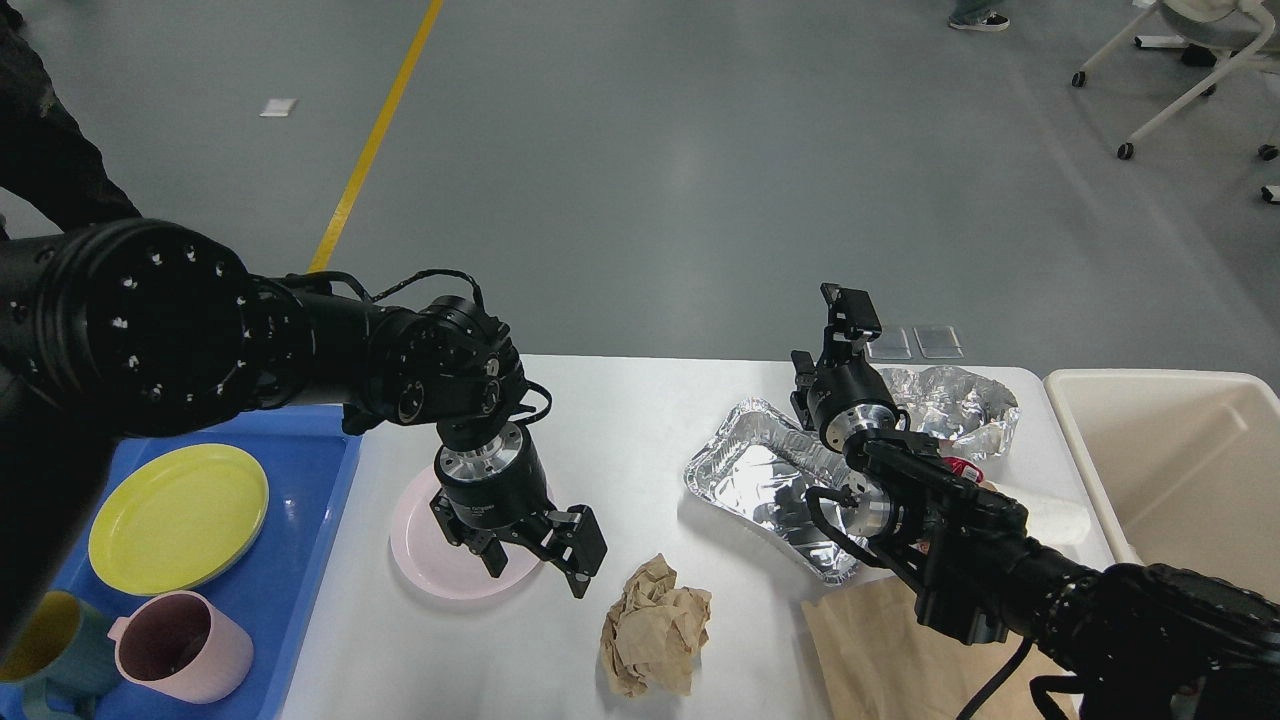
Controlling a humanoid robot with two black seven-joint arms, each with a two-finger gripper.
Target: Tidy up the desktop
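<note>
The white desktop (640, 410) holds a pink plate (425, 545), a crumpled brown paper ball (655, 625), an open foil tray (755, 475), crumpled foil (950, 400) and a flat brown paper bag (875, 650). My left gripper (537, 568) hangs open just above the plate's right edge, fingers pointing down, nothing between them. The paper ball lies a little to its right. My right gripper (848, 310) points up and away over the desktop's far edge, behind the foil tray; its fingers stand wide open.
A blue tray (310, 500) at the left carries a yellow plate (178, 518), a pink mug (180, 648) and a teal mug (35, 635). A cream bin (1180, 470) stands off the right end. A red-and-white scrap (965, 468) shows beside my right arm.
</note>
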